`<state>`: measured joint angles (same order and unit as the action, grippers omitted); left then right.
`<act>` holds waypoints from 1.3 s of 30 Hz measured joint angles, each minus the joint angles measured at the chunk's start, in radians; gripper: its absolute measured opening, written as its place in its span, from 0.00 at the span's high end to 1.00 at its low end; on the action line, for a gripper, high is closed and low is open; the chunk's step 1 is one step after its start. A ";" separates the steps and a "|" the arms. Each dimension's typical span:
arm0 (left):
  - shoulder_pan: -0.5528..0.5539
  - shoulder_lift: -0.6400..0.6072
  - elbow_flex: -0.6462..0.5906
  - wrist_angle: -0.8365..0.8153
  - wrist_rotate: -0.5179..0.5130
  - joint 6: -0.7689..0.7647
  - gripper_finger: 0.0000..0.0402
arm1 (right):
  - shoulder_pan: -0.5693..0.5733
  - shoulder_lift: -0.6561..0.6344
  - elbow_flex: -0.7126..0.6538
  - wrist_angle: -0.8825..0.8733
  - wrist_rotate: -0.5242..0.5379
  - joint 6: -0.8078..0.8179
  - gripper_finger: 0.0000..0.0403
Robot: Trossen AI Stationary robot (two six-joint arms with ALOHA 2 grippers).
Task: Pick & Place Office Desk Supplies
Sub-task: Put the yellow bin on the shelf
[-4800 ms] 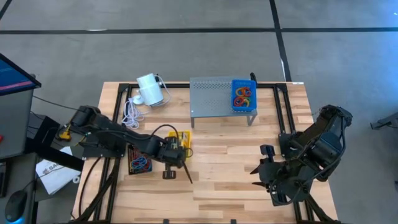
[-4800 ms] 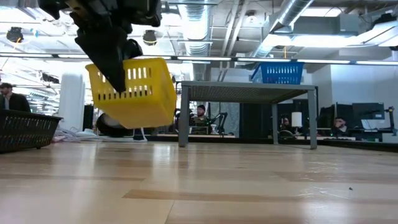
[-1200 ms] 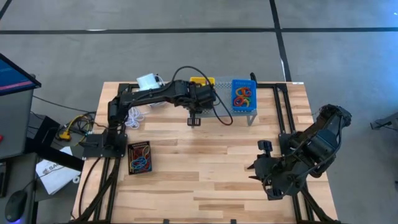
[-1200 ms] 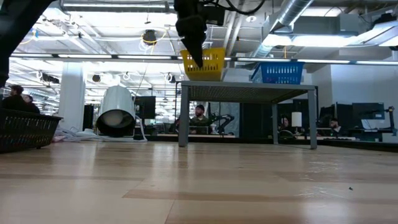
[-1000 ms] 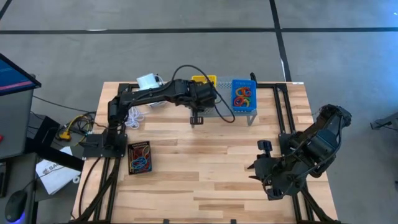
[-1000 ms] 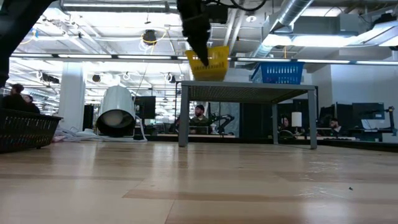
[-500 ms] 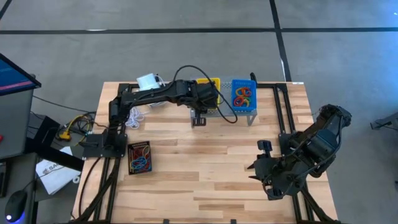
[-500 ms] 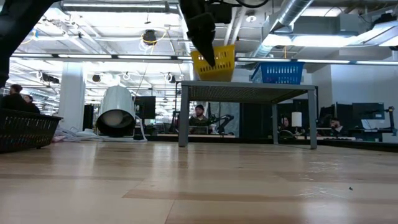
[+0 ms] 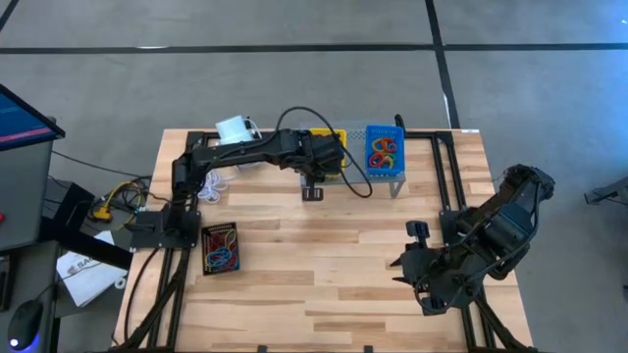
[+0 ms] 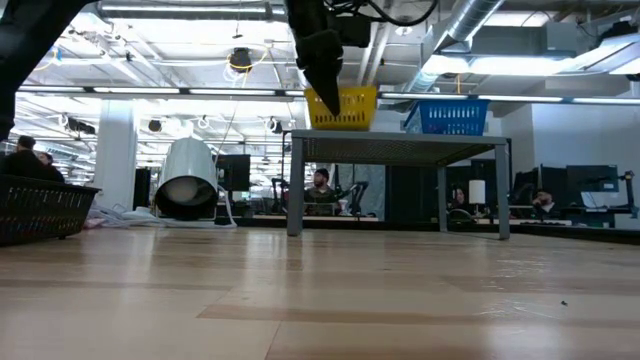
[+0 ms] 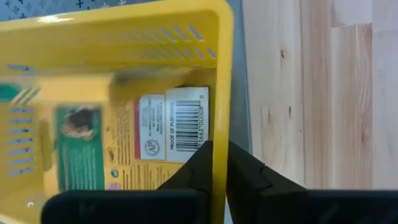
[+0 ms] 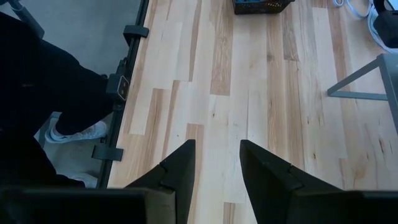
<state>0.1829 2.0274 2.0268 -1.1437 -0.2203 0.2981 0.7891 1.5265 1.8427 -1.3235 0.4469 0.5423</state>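
Left pincer (image 11: pixel 214 168) of mine is clamped on the wall of the yellow basket (image 9: pixel 327 139), resting on the grey shelf (image 10: pixel 395 146) beside the blue basket (image 9: pixel 382 147). Crayon boxes (image 11: pixel 143 146) lie inside. Letting go unevenly could tip it off the shelf edge.
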 joint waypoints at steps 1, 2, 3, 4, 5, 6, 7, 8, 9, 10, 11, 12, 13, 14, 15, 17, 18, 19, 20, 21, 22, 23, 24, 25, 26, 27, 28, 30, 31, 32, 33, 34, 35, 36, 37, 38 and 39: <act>0.000 0.000 -0.002 0.001 0.000 0.000 0.94 | 0.000 0.000 0.000 0.000 0.000 0.000 0.70; 0.000 0.000 -0.003 0.002 0.000 0.000 0.93 | 0.000 0.000 0.000 0.000 0.000 0.000 0.70; -0.001 0.000 -0.003 0.005 -0.001 -0.005 0.92 | 0.000 0.000 0.000 0.000 0.000 0.000 0.70; -0.001 0.000 -0.003 0.013 -0.001 -0.011 0.91 | 0.000 0.000 0.000 0.000 0.000 0.000 0.70; -0.001 0.000 -0.003 0.022 -0.001 -0.011 0.90 | 0.000 0.000 0.000 0.000 0.000 0.000 0.70; -0.001 0.000 -0.003 0.023 -0.001 -0.011 0.89 | 0.000 0.000 0.000 0.000 0.000 0.000 0.70; -0.001 0.000 -0.003 0.024 -0.002 -0.011 0.89 | 0.000 0.000 0.000 0.000 0.000 0.000 0.70; -0.001 0.000 -0.003 0.025 -0.002 -0.011 0.88 | 0.000 0.000 0.000 0.000 0.000 0.000 0.70; -0.001 0.000 -0.003 0.025 -0.002 -0.011 0.87 | 0.001 0.000 0.000 0.000 0.000 0.000 0.70; -0.001 0.000 -0.003 0.025 -0.003 -0.011 0.86 | 0.001 0.000 0.000 0.000 0.000 0.000 0.70; -0.001 0.000 -0.003 0.027 -0.003 -0.011 0.85 | 0.001 0.000 0.000 0.000 0.000 0.000 0.70; -0.001 0.000 -0.003 0.029 -0.005 -0.011 0.85 | 0.001 0.000 0.000 0.000 0.000 0.000 0.70; -0.001 0.000 -0.003 0.033 -0.006 -0.011 0.84 | 0.001 0.000 0.000 0.000 0.000 0.000 0.70; -0.001 -0.001 -0.003 0.036 -0.006 -0.011 0.83 | 0.001 0.000 0.000 0.000 0.000 0.000 0.70; -0.001 -0.004 -0.003 0.036 -0.006 -0.011 0.83 | 0.001 0.000 0.000 0.000 0.000 0.000 0.70; -0.001 -0.009 -0.003 0.045 -0.005 -0.011 0.81 | 0.001 0.000 0.000 0.000 0.000 0.000 0.70; -0.001 -0.012 -0.003 0.048 -0.005 -0.011 0.81 | 0.001 0.000 0.000 0.000 0.000 0.000 0.70; 0.000 -0.015 -0.003 0.043 -0.004 -0.011 0.80 | 0.001 0.000 0.000 0.000 0.000 0.000 0.70; -0.001 -0.017 -0.003 0.040 -0.003 -0.011 0.80 | 0.001 0.000 0.000 0.000 0.000 0.000 0.70; -0.001 -0.020 -0.003 0.041 0.000 -0.010 0.79 | 0.000 0.000 0.000 0.000 0.000 0.000 0.70; -0.001 -0.025 -0.003 0.039 0.002 -0.010 0.78 | 0.000 0.000 0.000 0.000 0.000 0.000 0.70; 0.000 -0.028 -0.003 0.036 0.004 -0.010 0.78 | 0.000 0.000 0.000 0.000 0.000 0.000 0.70; 0.000 -0.031 -0.003 0.036 0.012 -0.010 0.77 | 0.000 0.000 0.000 0.000 0.000 0.000 0.70; 0.000 -0.035 -0.003 0.035 0.019 -0.010 0.76 | 0.000 0.000 0.000 0.000 0.000 -0.001 0.70; 0.000 -0.038 -0.003 0.028 0.025 -0.010 0.75 | 0.000 0.000 0.000 0.000 0.000 -0.001 0.70; 0.000 -0.040 -0.003 0.023 0.026 -0.009 0.73 | 0.000 0.000 0.000 0.000 0.000 -0.001 0.70; 0.000 -0.042 -0.003 0.024 0.026 -0.010 0.72 | 0.000 0.000 0.000 0.000 0.002 -0.003 0.70; 0.000 -0.053 -0.003 -0.003 0.027 -0.010 0.70 | 0.000 0.000 0.000 0.000 0.015 -0.013 0.70; 0.000 -0.063 -0.004 -0.017 0.026 -0.010 0.68 | -0.002 0.000 0.000 0.001 0.032 -0.023 0.70; 0.000 -0.077 -0.004 -0.021 0.023 -0.011 0.67 | -0.007 0.000 0.000 0.001 0.050 -0.036 0.70; 0.000 -0.096 -0.004 -0.029 0.014 -0.010 0.66 | -0.015 0.000 0.000 0.005 0.063 -0.051 0.70; -0.001 -0.121 -0.004 -0.035 0.002 -0.011 0.65 | -0.026 0.000 0.000 0.010 0.071 -0.069 0.70; -0.001 -0.148 -0.004 -0.034 -0.006 -0.017 0.64 | -0.041 0.000 0.000 0.019 0.074 -0.089 0.70; -0.002 -0.180 -0.004 -0.036 -0.010 -0.022 0.63 | -0.057 0.000 0.000 0.027 0.074 -0.109 0.70; -0.002 -0.214 -0.004 -0.037 -0.011 -0.036 0.62 | -0.077 0.000 0.000 0.035 0.075 -0.131 0.70; -0.002 -0.252 -0.004 -0.036 -0.012 -0.048 0.61 | -0.100 0.000 0.000 0.042 0.074 -0.152 0.70; -0.002 -0.292 -0.004 -0.036 -0.012 -0.064 0.61 | -0.123 0.000 0.000 0.049 0.069 -0.173 0.70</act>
<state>0.1806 1.7350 2.0232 -1.1800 -0.2321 0.2344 0.6665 1.5265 1.8427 -1.2747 0.5156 0.3694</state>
